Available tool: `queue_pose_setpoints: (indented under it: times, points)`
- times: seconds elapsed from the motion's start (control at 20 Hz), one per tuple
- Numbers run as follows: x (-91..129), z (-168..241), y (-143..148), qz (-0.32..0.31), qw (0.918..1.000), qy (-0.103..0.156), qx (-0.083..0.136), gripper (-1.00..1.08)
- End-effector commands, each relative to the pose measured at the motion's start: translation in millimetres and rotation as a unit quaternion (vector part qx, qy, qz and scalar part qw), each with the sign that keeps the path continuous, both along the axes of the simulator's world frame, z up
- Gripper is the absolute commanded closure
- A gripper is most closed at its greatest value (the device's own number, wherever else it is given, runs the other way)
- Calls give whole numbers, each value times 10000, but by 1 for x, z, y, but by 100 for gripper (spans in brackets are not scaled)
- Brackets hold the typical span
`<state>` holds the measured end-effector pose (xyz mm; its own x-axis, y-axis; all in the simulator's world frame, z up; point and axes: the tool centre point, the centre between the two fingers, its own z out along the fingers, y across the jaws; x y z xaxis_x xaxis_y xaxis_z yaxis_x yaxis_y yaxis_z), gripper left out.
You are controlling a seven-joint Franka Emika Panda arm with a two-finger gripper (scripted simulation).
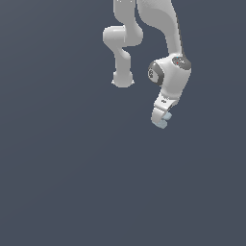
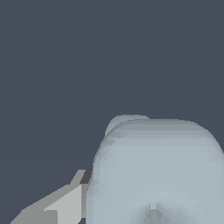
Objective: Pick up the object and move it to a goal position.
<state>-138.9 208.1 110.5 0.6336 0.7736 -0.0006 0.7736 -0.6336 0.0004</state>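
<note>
The object [image 1: 164,121] is a small pale blue-grey lumpy block held at the tip of my white gripper [image 1: 161,119], in the exterior view's upper right, above the dark grey floor. The gripper is shut on it. In the wrist view the object [image 2: 157,170] fills much of the frame as a rounded pale blue-grey mass, with one grey finger [image 2: 65,203] pressed against its side. The other finger is hidden behind the object.
The white arm [image 1: 168,29] comes down from the top of the exterior view, with its base and shoulder to the exterior view's left of the gripper. Plain dark grey floor [image 1: 72,182] lies all around.
</note>
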Motion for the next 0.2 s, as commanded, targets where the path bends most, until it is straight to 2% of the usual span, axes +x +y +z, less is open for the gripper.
queue_pose_setpoints:
  times: [0.0, 0.15]
  points:
    - [-3, 1, 7, -10, 10000, -1, 1, 108]
    - [-5, 2, 10, -10, 10000, -1, 1, 108]
